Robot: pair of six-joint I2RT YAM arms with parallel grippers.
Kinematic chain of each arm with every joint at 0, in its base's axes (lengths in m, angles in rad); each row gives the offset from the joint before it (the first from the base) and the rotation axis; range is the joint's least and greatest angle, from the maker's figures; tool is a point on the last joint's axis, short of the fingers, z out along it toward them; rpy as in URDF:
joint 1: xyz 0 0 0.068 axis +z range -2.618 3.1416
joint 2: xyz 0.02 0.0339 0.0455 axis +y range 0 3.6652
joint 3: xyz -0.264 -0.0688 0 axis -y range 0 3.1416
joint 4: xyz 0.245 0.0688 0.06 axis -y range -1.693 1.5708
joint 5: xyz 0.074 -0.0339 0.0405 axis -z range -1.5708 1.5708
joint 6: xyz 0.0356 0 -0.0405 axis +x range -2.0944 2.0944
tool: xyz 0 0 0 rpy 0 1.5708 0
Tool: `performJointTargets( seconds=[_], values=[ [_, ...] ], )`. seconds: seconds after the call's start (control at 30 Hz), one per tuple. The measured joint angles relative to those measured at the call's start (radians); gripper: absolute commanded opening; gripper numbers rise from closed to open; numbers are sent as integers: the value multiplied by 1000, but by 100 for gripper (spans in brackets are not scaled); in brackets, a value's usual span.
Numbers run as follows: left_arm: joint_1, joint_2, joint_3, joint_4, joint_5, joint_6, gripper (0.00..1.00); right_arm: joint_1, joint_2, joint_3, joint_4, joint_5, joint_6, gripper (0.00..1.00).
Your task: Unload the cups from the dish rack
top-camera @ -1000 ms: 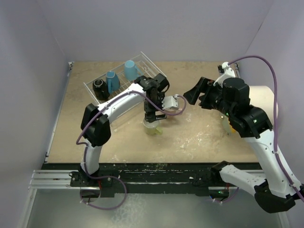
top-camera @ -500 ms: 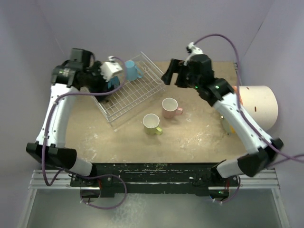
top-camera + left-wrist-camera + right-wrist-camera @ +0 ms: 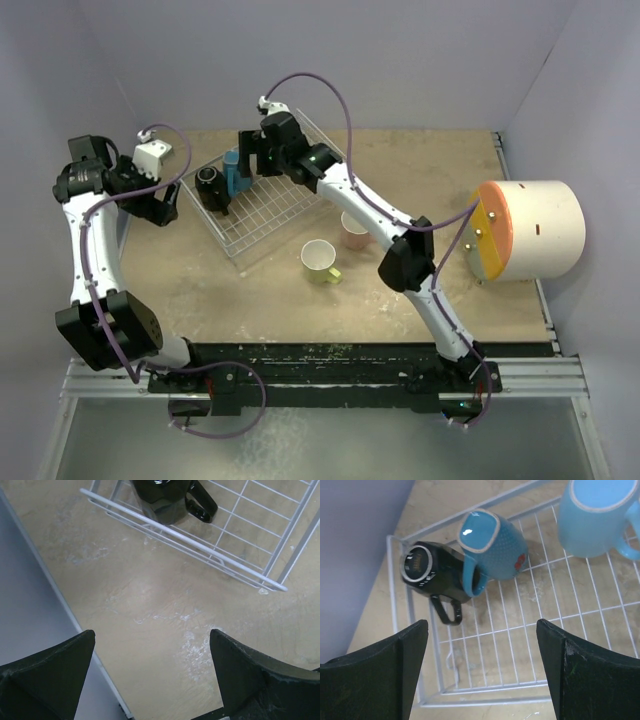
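Note:
The white wire dish rack (image 3: 270,215) holds a black mug (image 3: 212,187) and a light blue mug (image 3: 235,172) leaning together at its left end. In the right wrist view I see the black mug (image 3: 432,570), that blue mug (image 3: 492,542), a second light blue mug (image 3: 597,517) and the rack (image 3: 520,630). My right gripper (image 3: 258,160) hangs open and empty above the rack (image 3: 482,670). My left gripper (image 3: 165,208) is open and empty over bare table left of the rack (image 3: 152,675); the black mug (image 3: 170,500) lies ahead. The yellow-green mug (image 3: 319,260) and pink mug (image 3: 352,233) stand on the table.
A big cream cylinder with an orange-yellow face (image 3: 525,230) lies at the right edge. The right arm spans the table from its elbow (image 3: 402,262) to the rack and partly covers the pink mug. The left wall (image 3: 30,630) runs close beside the left gripper.
My left gripper has drawn back from the rack to the left wall. My right gripper has swung left from the table's back middle to above the rack. The mugs have not moved.

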Motion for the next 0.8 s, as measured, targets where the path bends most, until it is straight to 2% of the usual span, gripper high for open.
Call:
performJointTargets(
  seconds=[0.2,0.47,0.67,0.7,0.8],
  values=[
    [-3,0,-62,39,51,-31,99,-12,90,-29,32,-5,-14,90],
    [-4,0,-87,59,128,-53,99,-68,77,-80,62,4,-138,92],
    [-85,21,-144,108,137,-150,100,-165,58,-95,82,6,-218,91],
    [-109,30,-150,121,133,-169,99,-178,58,-98,87,6,-230,91],
    [-175,61,-171,158,111,-228,87,-209,60,-105,99,6,-266,91]
  ],
)
